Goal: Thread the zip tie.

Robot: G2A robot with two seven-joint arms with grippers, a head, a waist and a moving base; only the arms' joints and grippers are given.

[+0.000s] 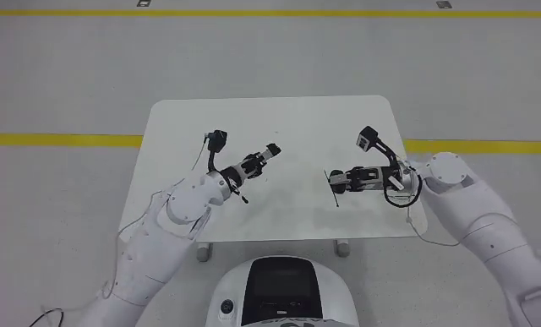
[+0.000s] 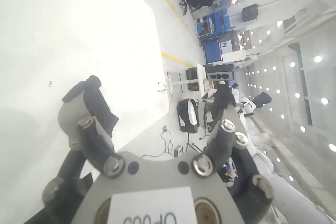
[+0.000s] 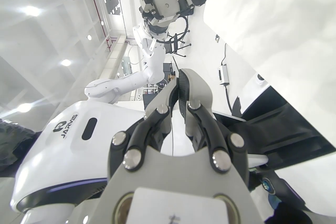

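My right gripper (image 1: 332, 180) hovers over the right half of the white table (image 1: 270, 116), shut on a thin black zip tie (image 1: 330, 188). The tie runs crosswise through the fingertips, with both ends sticking out. In the right wrist view the right gripper (image 3: 178, 79) has its pads pressed together on the zip tie (image 3: 172, 138), a thin black strand. My left gripper (image 1: 271, 149) is above the table's middle-left, pointing toward the right one, a gap apart. In the left wrist view the left gripper (image 2: 157, 93) is open, with nothing between its fingers (image 2: 89, 96).
The white table's bare surface (image 2: 78, 25) lies under both arms, with rounded corners and edges close on each side. Yellow floor lines (image 1: 68, 139) run past the table. A power adapter with cable (image 3: 223, 72) lies on the floor below the table edge.
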